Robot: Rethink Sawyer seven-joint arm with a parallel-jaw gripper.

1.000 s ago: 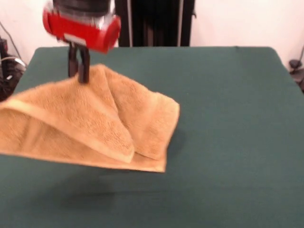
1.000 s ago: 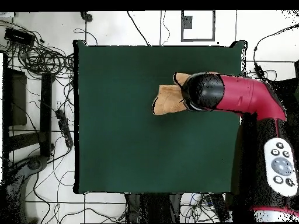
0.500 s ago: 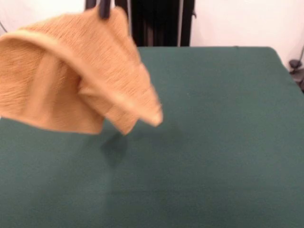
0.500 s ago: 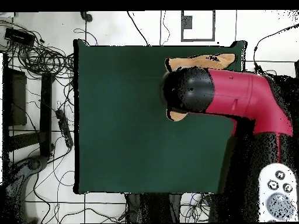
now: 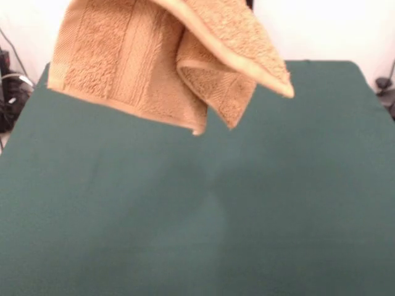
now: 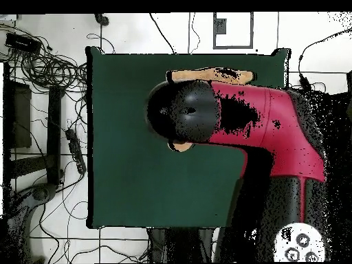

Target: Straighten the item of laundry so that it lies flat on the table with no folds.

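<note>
Towel (image 5: pixel 142 55) hangs folded, clear above the table (image 5: pixel 259 203); arm (image 6: pixel 234 117) overhead.

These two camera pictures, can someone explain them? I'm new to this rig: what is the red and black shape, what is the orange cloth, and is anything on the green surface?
The front view looks across the table, which is covered in dark green cloth. The orange-tan towel hangs in the air above it, folded over itself and running off the top edge, so whatever holds it is out of sight. The overhead view looks straight down: the big red and black shape is the robot arm, which hides most of the towel. The gripper shows in neither view. Nothing lies on the visible table.
</note>
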